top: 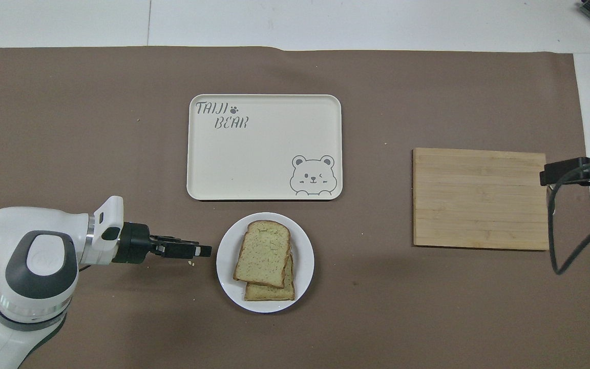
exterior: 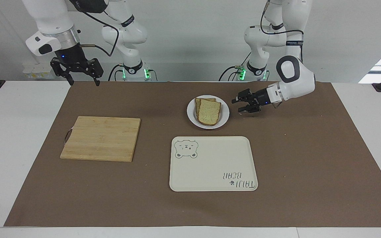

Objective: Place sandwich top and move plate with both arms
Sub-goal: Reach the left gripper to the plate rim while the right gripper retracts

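The sandwich top, a bare bread slice, lies on another slice on the small white plate. It also shows in the overhead view on the plate. My left gripper is low over the mat, open and empty, just beside the plate's rim toward the left arm's end; it also shows in the overhead view. My right gripper waits open and empty, raised over the mat's side edge at the right arm's end. Its tip shows at the edge of the overhead view.
A cream tray with a bear drawing lies just farther from the robots than the plate; it also shows in the overhead view. A wooden cutting board lies toward the right arm's end, also in the overhead view. A brown mat covers the table.
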### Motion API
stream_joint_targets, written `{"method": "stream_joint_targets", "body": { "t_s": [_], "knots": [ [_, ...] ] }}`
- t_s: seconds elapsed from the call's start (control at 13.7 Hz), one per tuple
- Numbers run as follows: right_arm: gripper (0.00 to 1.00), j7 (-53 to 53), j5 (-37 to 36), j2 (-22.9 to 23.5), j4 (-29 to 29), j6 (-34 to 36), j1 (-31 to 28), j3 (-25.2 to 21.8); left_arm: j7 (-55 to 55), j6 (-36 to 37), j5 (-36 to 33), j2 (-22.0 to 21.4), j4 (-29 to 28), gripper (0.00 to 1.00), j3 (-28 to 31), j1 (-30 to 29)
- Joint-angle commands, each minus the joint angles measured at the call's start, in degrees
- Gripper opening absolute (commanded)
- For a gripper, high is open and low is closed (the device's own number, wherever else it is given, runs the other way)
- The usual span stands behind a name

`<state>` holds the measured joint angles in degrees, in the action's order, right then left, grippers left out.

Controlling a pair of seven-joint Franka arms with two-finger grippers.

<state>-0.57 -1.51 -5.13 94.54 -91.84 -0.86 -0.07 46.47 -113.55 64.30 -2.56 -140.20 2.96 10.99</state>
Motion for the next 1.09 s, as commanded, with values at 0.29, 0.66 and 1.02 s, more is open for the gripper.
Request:
{"method": "stream_joint_targets", "body": {
  "t_s": [0.29,0.66,1.02],
  "knots": [
    [1.0,3.11,-1.47,1.88,-6.54,6.93,-0.46,-0.01,10.99,0.34,9.25,5.11,-3.05,0.64,0.38,-0.09],
    [1.0,3.21,-0.69,-0.22,-4.72,6.58,-0.19,-0.28,14.52,1.14,14.53,6.96,-5.78,0.37,0.29,-0.62],
    [1.0,3.03,-0.6,-0.14,-4.89,6.76,-0.19,-0.19,15.05,1.4,18.3,7.05,-7.28,0.24,0.29,0.0]
  ]
}}
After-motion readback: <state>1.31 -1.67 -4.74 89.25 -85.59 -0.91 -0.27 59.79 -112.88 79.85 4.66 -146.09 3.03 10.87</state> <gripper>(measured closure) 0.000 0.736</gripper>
